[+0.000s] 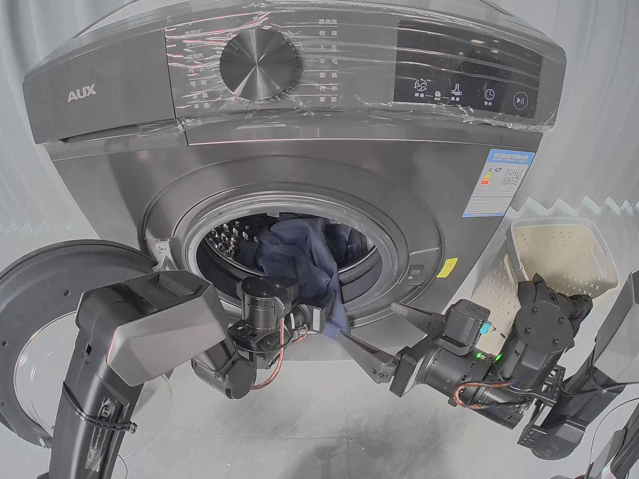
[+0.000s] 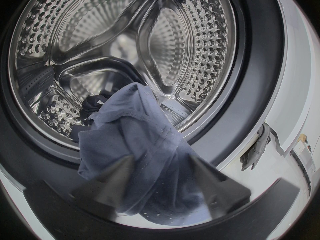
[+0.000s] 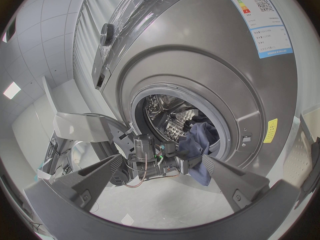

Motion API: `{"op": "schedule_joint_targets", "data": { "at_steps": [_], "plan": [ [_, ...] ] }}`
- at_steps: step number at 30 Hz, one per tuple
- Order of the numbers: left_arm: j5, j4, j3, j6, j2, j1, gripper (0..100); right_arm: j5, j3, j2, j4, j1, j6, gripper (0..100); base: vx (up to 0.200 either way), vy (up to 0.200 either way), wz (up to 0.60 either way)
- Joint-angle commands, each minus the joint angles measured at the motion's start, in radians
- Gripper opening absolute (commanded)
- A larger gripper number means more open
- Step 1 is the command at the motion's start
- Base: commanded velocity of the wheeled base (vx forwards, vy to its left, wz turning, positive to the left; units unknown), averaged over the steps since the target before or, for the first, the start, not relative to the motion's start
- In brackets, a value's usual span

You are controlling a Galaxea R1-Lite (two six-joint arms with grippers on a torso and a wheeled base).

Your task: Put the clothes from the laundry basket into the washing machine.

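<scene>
A blue garment (image 1: 303,254) lies in the mouth of the washing machine (image 1: 426,181), and one end hangs out over the door seal. A darker piece of clothing (image 2: 91,104) sits behind it in the drum. My left gripper (image 1: 329,317) is at the lower rim of the opening, open, with the hanging blue cloth (image 2: 160,170) between its fingers. My right gripper (image 1: 368,324) hovers just right of it, below the opening, open and holding nothing. In the right wrist view the blue garment (image 3: 196,144) drapes beside the left gripper (image 3: 186,159).
The round door (image 1: 40,340) is swung open at the left. A cream laundry basket (image 1: 566,254) stands tilted against the machine's right side, with a dark garment hanging over its rim. Pale floor lies below both arms.
</scene>
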Motion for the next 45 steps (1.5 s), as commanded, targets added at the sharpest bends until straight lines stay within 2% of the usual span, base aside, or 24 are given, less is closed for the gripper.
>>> {"op": "schedule_joint_targets", "data": {
  "at_steps": [1,10,14,19,25,26,31,33,38,45],
  "plan": [
    [-0.001,0.002,-0.013,0.001,0.026,0.004,0,0.000,-0.006,-0.001,0.000,-0.002,0.001,100,0.000,0.000,0.00],
    [-0.001,0.000,-0.085,-0.008,-0.009,0.027,0,0.000,-0.019,-0.001,0.000,-0.002,-0.001,100,0.000,0.000,0.00],
    [0.013,0.006,-0.152,-0.022,-0.039,0.042,0,0.000,-0.020,-0.001,0.000,-0.001,-0.001,100,0.000,0.000,0.00],
    [0.028,0.008,-0.212,-0.022,-0.037,0.053,0,0.000,-0.028,-0.001,0.000,-0.001,0.001,100,0.000,0.000,0.00],
    [0.031,0.003,-0.204,-0.022,-0.026,0.050,0,-0.001,-0.028,0.000,0.000,-0.001,0.001,100,0.000,0.000,0.00],
    [0.031,0.003,-0.200,-0.022,-0.023,0.048,100,-0.001,-0.028,-0.001,0.000,-0.001,0.001,100,0.000,0.000,0.00],
    [0.031,0.011,-0.183,-0.024,-0.020,0.044,100,0.000,-0.028,-0.001,0.000,-0.001,0.001,100,0.000,0.000,0.00],
    [0.013,0.015,-0.100,-0.024,-0.031,0.028,100,0.000,-0.028,0.000,0.000,-0.001,0.001,100,0.000,0.000,0.00],
    [-0.007,0.017,-0.016,-0.022,-0.042,0.005,100,-0.001,-0.028,0.000,0.000,0.001,0.001,100,0.000,0.000,0.00],
    [-0.013,0.023,-0.009,-0.001,0.001,0.008,100,-0.001,-0.028,0.002,0.000,0.002,0.001,100,0.000,0.000,0.00]
  ]
}}
